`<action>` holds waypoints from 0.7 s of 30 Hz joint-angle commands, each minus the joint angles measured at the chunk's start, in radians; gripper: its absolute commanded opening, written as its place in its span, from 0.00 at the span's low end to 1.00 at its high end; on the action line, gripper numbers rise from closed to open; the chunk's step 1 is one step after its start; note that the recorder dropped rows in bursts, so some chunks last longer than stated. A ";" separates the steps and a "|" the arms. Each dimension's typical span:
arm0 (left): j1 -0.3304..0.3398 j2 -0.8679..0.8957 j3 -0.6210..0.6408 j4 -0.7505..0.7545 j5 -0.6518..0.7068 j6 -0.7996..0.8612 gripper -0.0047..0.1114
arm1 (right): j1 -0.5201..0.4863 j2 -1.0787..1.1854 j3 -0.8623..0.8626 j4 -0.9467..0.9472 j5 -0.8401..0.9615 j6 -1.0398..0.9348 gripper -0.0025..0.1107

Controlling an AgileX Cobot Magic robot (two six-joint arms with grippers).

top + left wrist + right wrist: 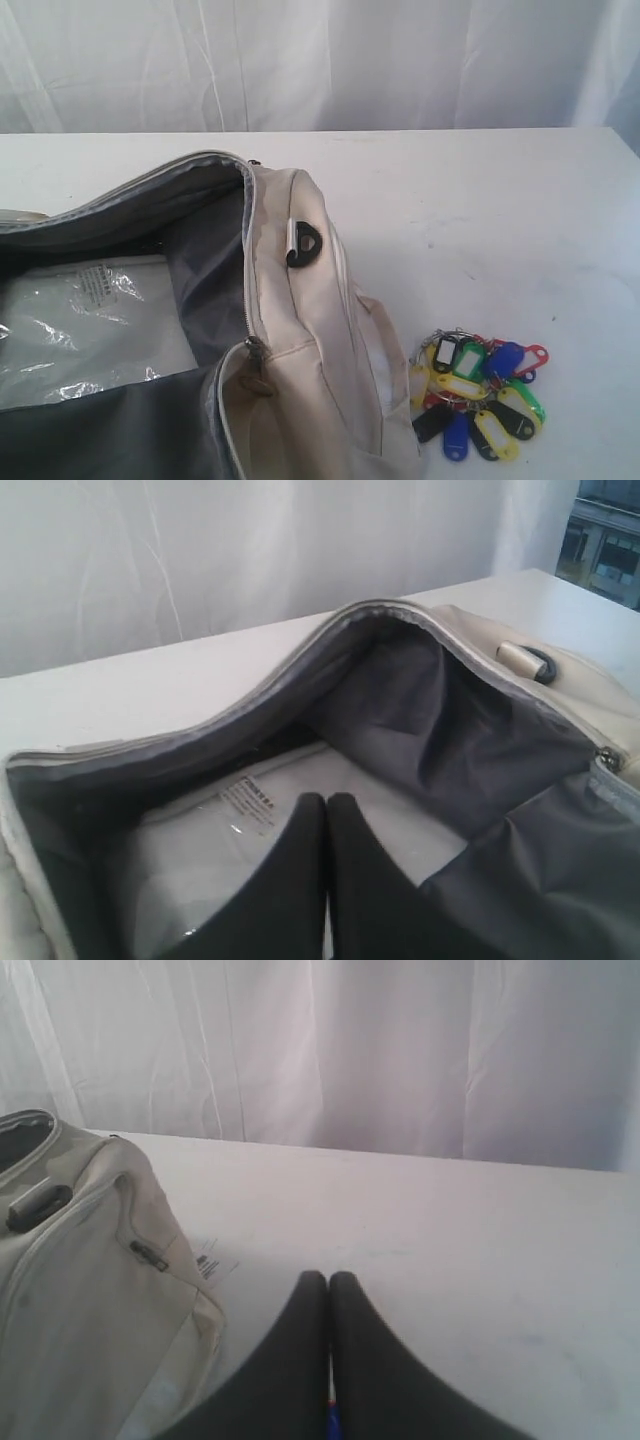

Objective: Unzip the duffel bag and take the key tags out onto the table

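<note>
The duffel bag (pixel 300 300) lies on the left part of the bench (pixel 480 200), well short of its far edge. Its main zip is undone: the mouth gapes wide and shows the dark grey lining and a clear plastic sheet (pixel 90 320) on the bottom. The key tags (pixel 480 395) are out of the bag. They lie in a loose, many-coloured bunch on the bare bench, just beside the bag's right end and on the side of the bench nearest the exterior camera, touching neither hand. The left hand (pixel 327 800) hangs over the open mouth with its two fingers pressed together and nothing between them. The right hand (pixel 328 1278) is likewise closed tight and empty, poised over the bench to the right of the bag; a speck of blue under its fingers is probably one of the tags below it. Neither hand appears in the exterior view. Both parts of the task look done, the unzipping and the taking out. No further tags show inside the bag, though its near corner is hidden, so nothing seems left but to draw the arms clear.
</note>
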 commanded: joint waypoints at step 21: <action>-0.002 -0.006 0.090 -0.041 -0.041 -0.012 0.04 | -0.011 -0.004 0.061 -0.051 -0.037 -0.010 0.02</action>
